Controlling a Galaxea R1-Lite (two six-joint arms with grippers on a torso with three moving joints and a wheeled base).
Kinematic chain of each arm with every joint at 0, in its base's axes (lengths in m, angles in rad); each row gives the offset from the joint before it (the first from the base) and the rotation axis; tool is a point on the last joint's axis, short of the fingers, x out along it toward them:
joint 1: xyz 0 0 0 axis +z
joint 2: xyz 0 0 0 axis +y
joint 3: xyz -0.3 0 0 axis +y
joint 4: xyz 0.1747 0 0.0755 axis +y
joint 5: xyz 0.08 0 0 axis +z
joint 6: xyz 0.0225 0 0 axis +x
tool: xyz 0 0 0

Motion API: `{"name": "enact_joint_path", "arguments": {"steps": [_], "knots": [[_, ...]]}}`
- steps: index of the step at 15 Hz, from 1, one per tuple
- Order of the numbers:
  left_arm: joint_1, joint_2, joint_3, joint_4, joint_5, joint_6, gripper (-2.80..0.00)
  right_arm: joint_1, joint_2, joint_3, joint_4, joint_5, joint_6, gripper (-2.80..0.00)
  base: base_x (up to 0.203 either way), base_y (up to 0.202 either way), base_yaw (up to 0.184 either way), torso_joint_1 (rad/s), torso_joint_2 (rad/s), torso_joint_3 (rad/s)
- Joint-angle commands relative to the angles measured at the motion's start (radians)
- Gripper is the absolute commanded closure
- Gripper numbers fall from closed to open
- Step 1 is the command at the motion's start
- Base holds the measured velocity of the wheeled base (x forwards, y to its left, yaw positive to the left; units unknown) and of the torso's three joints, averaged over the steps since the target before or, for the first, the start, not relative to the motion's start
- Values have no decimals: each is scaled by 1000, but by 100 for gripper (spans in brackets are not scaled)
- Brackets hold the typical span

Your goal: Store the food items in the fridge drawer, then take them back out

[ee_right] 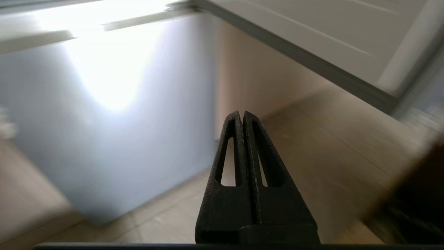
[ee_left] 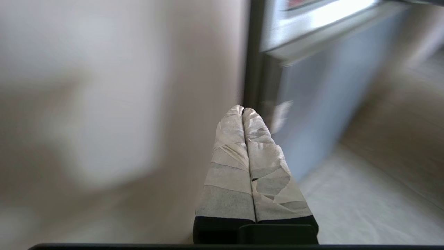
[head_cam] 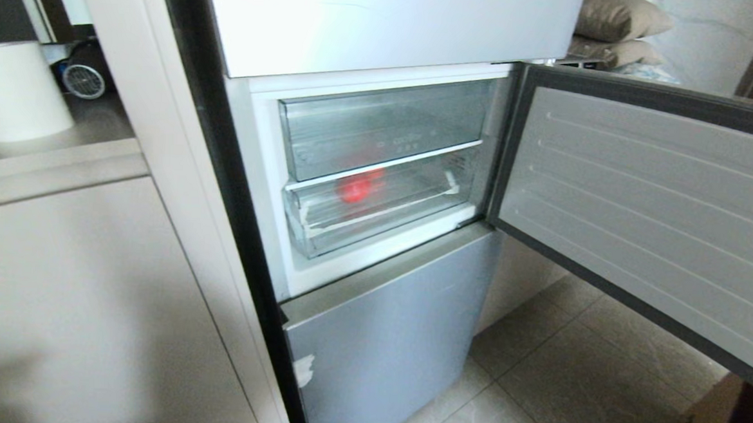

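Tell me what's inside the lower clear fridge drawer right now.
One red round shape shows through the front of the fridge drawer. The ribbed plastic blurs it, so a second item cannot be made out.

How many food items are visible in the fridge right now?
1. A red food item shows through the clear front of the lower fridge drawer. A second may be hidden behind it.

The left gripper (ee_left: 242, 110) has two fingers wrapped in white tape. The right gripper (ee_right: 241, 113) is plain black, with long holes in its fingers.
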Motion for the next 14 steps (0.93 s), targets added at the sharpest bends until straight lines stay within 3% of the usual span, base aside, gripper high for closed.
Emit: {"name": "enact_joint_path", "arguments": {"steps": [1, 14], "knots": [[0, 0, 0, 0, 0, 0, 0, 0, 0, 0, -1, 0, -1, 0, 4, -11, 181, -2, 2, 4], [0, 0, 0, 0, 0, 0, 0, 0, 0, 0, -1, 1, 0, 0, 1, -8, 175, 1, 3, 3]]}}
